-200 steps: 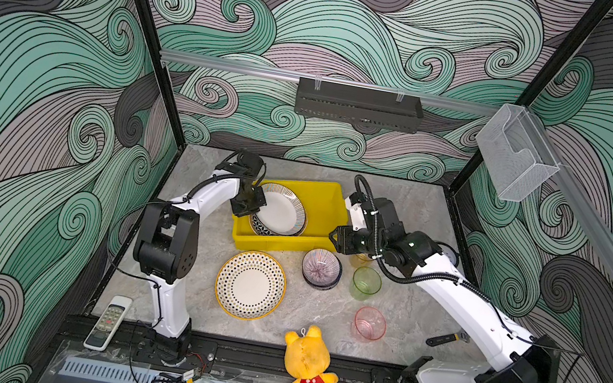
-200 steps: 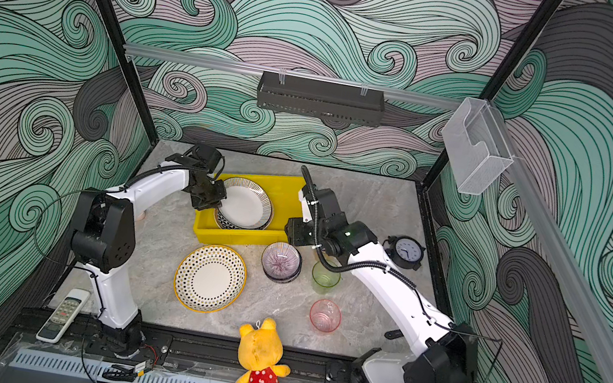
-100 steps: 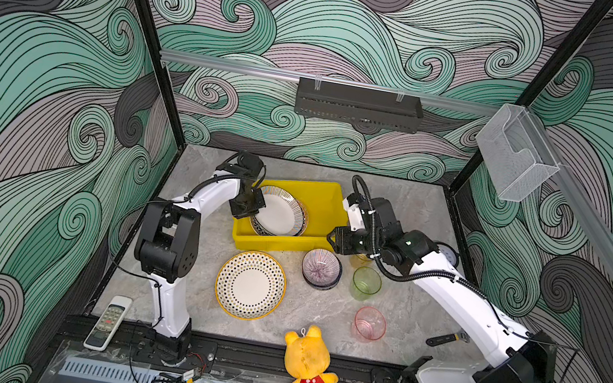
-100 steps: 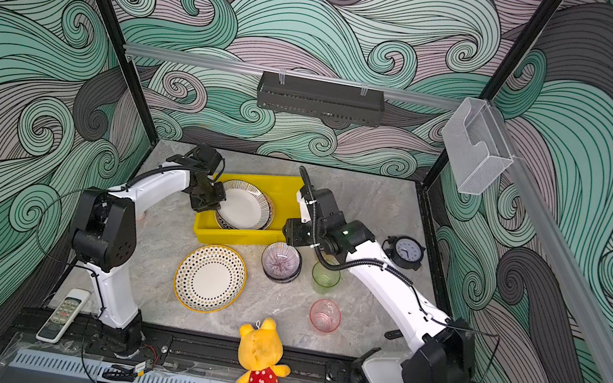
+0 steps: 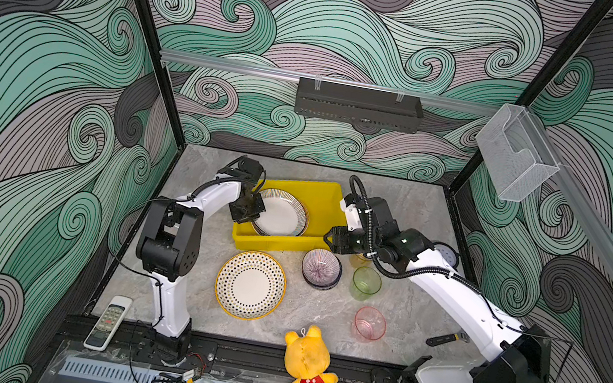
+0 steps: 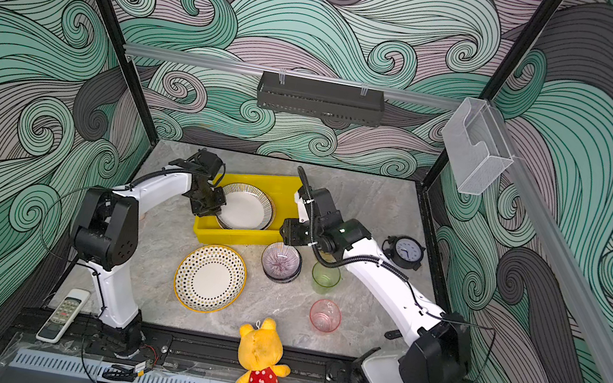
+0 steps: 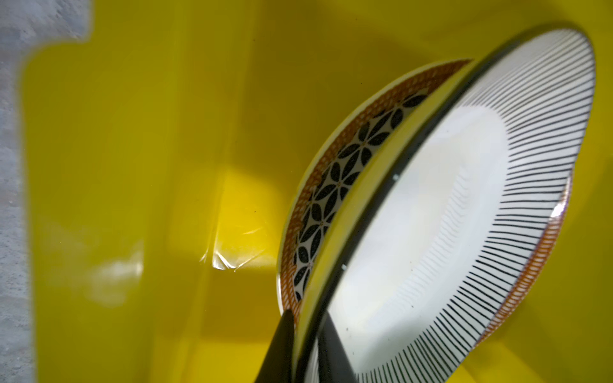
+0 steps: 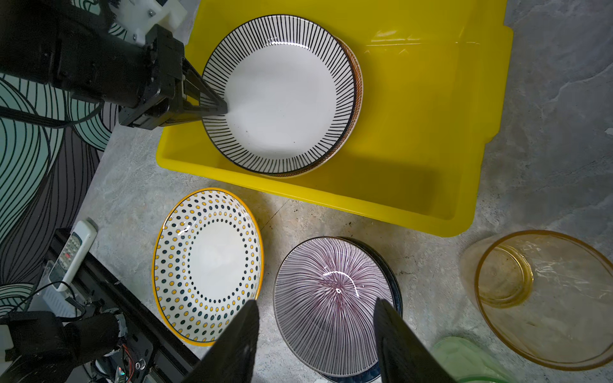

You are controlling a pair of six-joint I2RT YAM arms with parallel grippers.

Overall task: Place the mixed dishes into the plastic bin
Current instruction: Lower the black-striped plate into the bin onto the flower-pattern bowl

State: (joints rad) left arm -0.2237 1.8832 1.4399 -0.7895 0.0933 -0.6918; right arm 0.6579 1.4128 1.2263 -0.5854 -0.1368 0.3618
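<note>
At the near left a remote control point(image 5: 108, 321) lies by the table edge. The left gripper point(image 8: 221, 109) reaches into the left end of the plastic bin point(image 5: 320, 199), one finger above and one below the left rim of the striped-rim plate point(image 5: 281, 213). The gap is narrow, but I cannot tell whether the fingers press the rim. That plate sits in the bin's left half, on top of the geometric plate point(image 7: 335, 185). In front of the bin, on the table, lies the dotted-rim plate point(image 5: 250, 285). To its right is the purple-striped bowl point(image 5: 321, 266), stacked on a darker bowl. The right gripper point(image 8: 316, 303) hangs over this bowl, fingers spread wide and empty. Further right stand the amber cup point(image 8: 544, 298), the green cup point(image 5: 366, 282) and, nearer, the pink cup point(image 5: 370, 323). A clock point(image 6: 404, 251) sits at the far right.
</note>
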